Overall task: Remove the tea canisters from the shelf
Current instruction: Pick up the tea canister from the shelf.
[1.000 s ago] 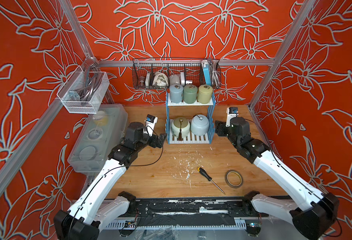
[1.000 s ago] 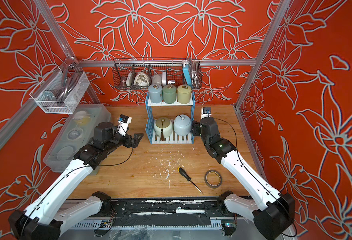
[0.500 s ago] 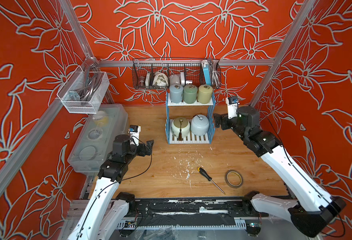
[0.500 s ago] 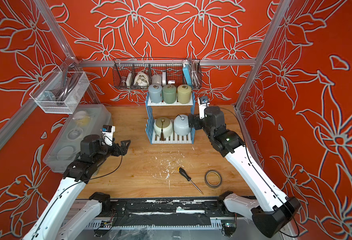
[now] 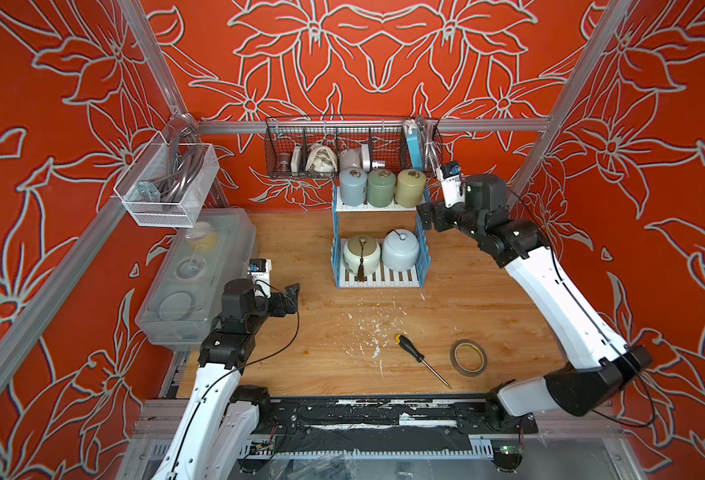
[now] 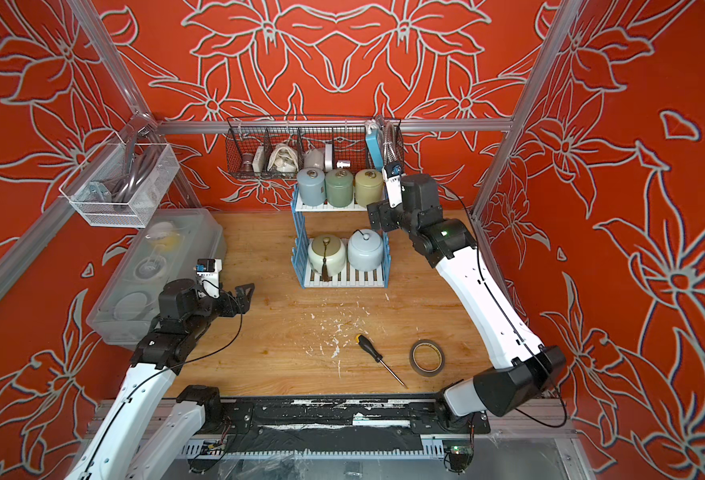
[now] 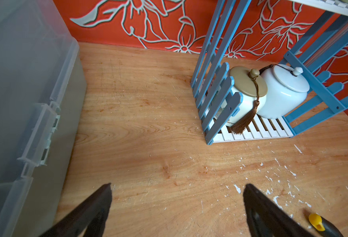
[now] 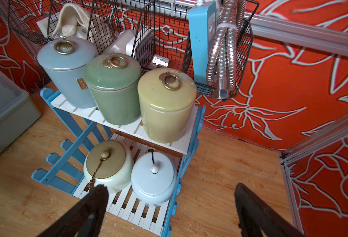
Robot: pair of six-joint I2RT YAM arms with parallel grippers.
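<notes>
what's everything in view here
table: 1, wood, white flecks
shelf: 1, blue and white, back of table
slim canisters: 3, grey-blue, green, yellow-green, shelf's top board
round canisters: 2, cream with tassel, pale blue, bottom board
wire basket: 1, black, hung on back rail
mesh basket: 1, white, hung at left
plastic box: 1, clear, table's left edge
screwdriver: 1, yellow-black handle, table front
tape roll: 1, brown, near the screwdriver
left gripper: 1, black, open, over bare table
right gripper: 1, black, open, beside shelf's top board
</notes>
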